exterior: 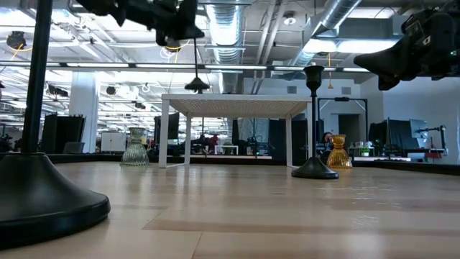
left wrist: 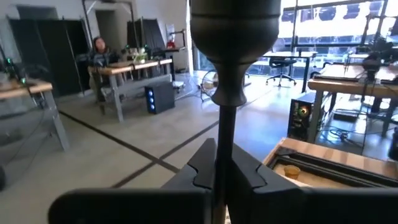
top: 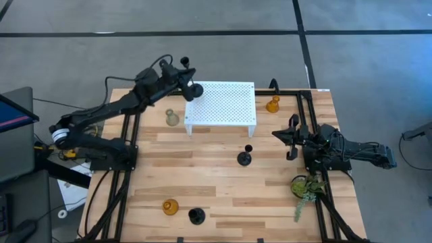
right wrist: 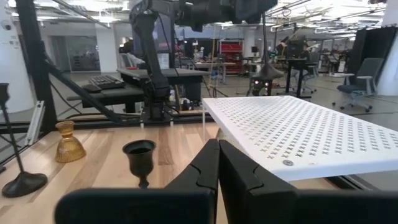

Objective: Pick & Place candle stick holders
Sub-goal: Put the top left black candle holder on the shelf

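Note:
My left gripper (top: 188, 79) is shut on a black thin-stemmed candle stick holder (exterior: 195, 68), over the far left corner of the white perforated stand (top: 221, 104). The holder's round base (exterior: 196, 86) hangs just above the stand's top. On the table stand a clear glass holder (top: 173, 117), an amber one (top: 273, 104), a black thin-stemmed one (top: 245, 157), another amber one (top: 170, 207) and a black round-based one (top: 196, 216). My right gripper (top: 289, 137) waits shut at the right edge, touching nothing. My left gripper pinches the holder's thin stem (left wrist: 225, 146) between its two fingers, below the cup (left wrist: 234, 37). The fingers come about level from the table's left and lie across the stem. The holder stands about upright, lifted clear, its base hanging below the fingers above the stand.
A green plant sprig (top: 307, 187) lies near the right arm's base. Black rails run along the table's left and right sides. Bare wood lies between the stand and the near holders.

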Tool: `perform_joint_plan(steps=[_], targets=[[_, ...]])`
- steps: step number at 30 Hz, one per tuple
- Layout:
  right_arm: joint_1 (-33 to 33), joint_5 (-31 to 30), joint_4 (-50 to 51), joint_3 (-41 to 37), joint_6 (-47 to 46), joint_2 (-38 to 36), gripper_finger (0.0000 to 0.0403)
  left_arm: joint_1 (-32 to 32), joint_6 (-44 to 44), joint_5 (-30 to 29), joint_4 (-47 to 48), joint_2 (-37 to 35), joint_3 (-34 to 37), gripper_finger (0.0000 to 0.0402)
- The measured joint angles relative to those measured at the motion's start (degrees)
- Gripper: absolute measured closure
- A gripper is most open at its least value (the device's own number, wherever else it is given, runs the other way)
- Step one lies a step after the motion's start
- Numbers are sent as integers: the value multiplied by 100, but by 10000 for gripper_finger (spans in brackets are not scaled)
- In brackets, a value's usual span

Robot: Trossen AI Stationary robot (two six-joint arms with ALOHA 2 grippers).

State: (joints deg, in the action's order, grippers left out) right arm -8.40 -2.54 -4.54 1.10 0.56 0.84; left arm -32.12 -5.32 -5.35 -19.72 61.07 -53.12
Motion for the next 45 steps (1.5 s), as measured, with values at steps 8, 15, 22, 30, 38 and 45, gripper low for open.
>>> perform_joint_plan(steps=[8, 15, 22, 30, 38, 45], targets=[[4, -99, 92, 0, -2, 0, 403, -583, 435, 452, -502, 638, -25, 391], [2, -201, 124, 0, -2, 0, 403, -692, 608, 710, -522, 978, -212, 388], [3, -202, 180, 0, -2, 0, 403, -689, 610, 730, -538, 1175, -225, 386], [4, -202, 247, 0, 0, 0, 403, -691, 608, 720, -524, 1175, -229, 384], [3, -202, 245, 0, 0, 0, 403, -689, 573, 711, -477, 1179, -221, 344], [3, -202, 243, 0, 0, 0, 403, -689, 564, 708, -486, 1179, -223, 347]])
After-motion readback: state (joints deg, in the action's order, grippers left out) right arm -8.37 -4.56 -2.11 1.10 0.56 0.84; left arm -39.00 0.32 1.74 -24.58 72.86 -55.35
